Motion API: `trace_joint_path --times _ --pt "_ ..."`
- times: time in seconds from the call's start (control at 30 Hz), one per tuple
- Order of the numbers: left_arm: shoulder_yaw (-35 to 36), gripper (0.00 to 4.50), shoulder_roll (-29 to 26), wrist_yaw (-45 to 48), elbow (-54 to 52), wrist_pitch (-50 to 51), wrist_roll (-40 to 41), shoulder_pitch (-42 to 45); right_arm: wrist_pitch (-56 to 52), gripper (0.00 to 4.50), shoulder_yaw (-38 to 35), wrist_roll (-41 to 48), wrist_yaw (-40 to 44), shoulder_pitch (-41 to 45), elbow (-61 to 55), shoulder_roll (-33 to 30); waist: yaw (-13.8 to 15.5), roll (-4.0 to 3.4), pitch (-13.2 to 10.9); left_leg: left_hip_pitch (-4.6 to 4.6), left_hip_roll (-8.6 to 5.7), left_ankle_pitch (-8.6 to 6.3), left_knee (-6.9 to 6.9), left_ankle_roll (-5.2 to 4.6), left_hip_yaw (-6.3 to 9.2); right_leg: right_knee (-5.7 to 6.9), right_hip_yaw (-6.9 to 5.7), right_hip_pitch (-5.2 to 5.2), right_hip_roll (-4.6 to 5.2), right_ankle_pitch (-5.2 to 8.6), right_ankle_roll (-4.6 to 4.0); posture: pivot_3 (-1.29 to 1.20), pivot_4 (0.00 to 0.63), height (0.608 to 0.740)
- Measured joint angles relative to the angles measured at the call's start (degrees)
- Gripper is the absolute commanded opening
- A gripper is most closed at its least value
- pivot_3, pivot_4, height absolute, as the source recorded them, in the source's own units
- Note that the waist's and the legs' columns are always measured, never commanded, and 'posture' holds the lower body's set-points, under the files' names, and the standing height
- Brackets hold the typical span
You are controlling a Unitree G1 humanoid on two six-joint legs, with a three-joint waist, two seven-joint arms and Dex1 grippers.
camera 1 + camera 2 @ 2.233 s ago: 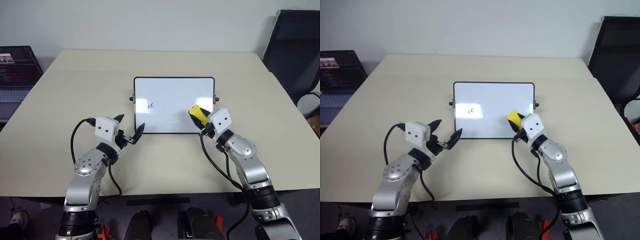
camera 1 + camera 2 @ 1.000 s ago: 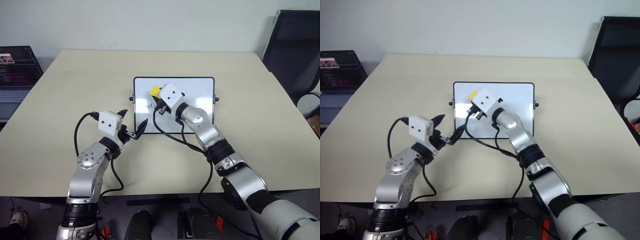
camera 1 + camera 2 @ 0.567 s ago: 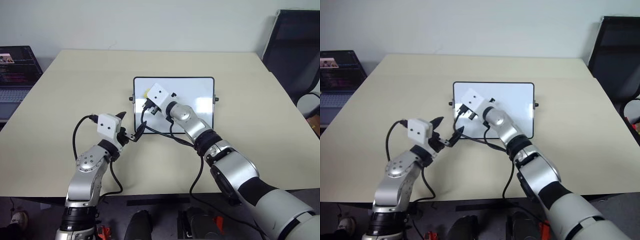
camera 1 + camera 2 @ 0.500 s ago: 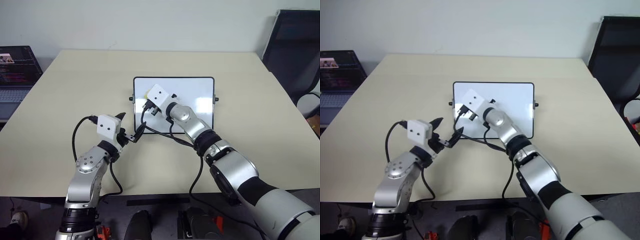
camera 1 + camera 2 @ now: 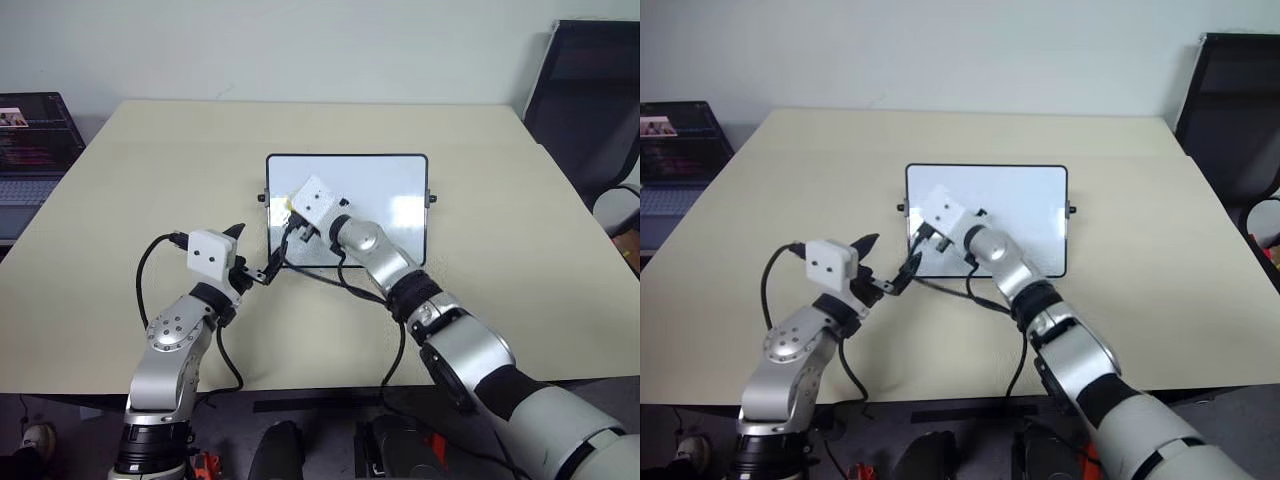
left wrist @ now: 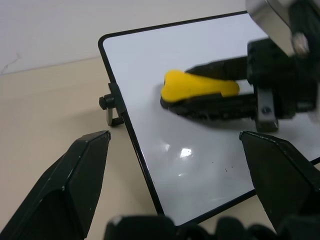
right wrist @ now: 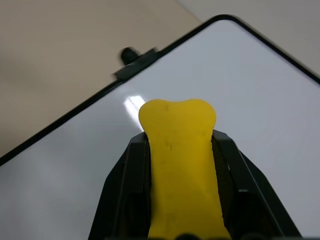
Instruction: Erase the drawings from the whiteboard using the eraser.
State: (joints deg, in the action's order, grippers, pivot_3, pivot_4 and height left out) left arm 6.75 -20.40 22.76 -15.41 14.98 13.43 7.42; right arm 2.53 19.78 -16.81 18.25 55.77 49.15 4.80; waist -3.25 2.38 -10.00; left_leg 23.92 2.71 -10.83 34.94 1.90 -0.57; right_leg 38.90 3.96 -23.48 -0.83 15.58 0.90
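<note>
A yellow eraser is held by the right gripper against the glossy white, black-framed whiteboard, near its left edge.

Laptop (left side) cut off

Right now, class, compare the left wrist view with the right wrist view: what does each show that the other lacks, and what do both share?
Only the left wrist view shows the open left gripper at the near edge, and the right gripper side-on, with the dark underside of the eraser meeting the board. Only the right wrist view looks down the eraser's yellow top, a black finger on each side. Both share the whiteboard, its black frame, one side knob and beige table.
</note>
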Motion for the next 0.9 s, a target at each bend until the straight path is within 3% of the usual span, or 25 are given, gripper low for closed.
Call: trace_joint_path --times 0.1,0.17,0.3,0.57,0.77,0.9 --pt "0.17 4.50 0.02 -0.74 -0.08 0.10 0.00 -0.15 -3.33 1.20 4.58 -1.19 4.09 -8.63 -8.71 -0.33 0.01 -0.01 -0.01 -0.01 0.01 0.00 0.01 0.00 0.02 0.05 0.00 -0.01 0.01 0.02 0.04 0.00 0.150 0.740" --pt "0.15 4.50 0.05 -0.83 -0.11 0.22 0.01 -0.24 -5.36 1.20 5.31 -1.58 5.22 -9.54 -10.53 -0.72 0.01 -0.02 -0.01 -0.02 0.01 0.07 0.06 0.07 0.06 0.08 -0.03 0.00 0.01 0.05 0.12 0.00 0.150 0.740" --pt "0.19 4.50 0.05 -0.87 -0.15 0.52 0.01 -0.80 -6.54 1.20 3.33 -1.55 3.61 -4.79 -8.35 -2.51 0.07 -0.02 -0.02 -0.12 -0.01 0.19 0.11 0.01 0.09 0.08 -0.13 0.11 0.00 -0.03 0.19 0.00 0.150 0.740" --pt "-0.17 4.50 0.07 -0.78 -0.17 0.77 -0.02 0.02 -1.82 1.20 -4.27 0.18 -6.49 10.07 6.82 -3.88 0.02 -0.01 -0.01 -0.03 -0.03 0.15 -0.02 0.05 -0.03 -0.03 -0.06 0.04 -0.01 -0.05 0.02 0.00 0.150 0.740" --pt "-0.27 4.50 0.10 -0.80 -0.16 0.78 -0.02 0.23 0.60 1.20 -4.61 0.08 -6.95 9.47 8.28 -2.99 -0.02 -0.01 -0.01 -0.04 -0.01 0.09 -0.02 0.14 -0.01 0.00 -0.06 0.04 0.00 -0.02 -0.01 0.00 0.150 0.740" --pt "-0.27 4.50 0.13 -0.82 -0.17 0.78 -0.02 0.19 0.48 1.20 -2.04 -0.18 -3.93 3.82 4.25 -0.93 -0.03 0.00 0.00 -0.09 0.02 0.11 0.01 0.13 0.03 0.03 -0.06 0.06 0.00 0.03 0.08 0.00 0.150 0.740"
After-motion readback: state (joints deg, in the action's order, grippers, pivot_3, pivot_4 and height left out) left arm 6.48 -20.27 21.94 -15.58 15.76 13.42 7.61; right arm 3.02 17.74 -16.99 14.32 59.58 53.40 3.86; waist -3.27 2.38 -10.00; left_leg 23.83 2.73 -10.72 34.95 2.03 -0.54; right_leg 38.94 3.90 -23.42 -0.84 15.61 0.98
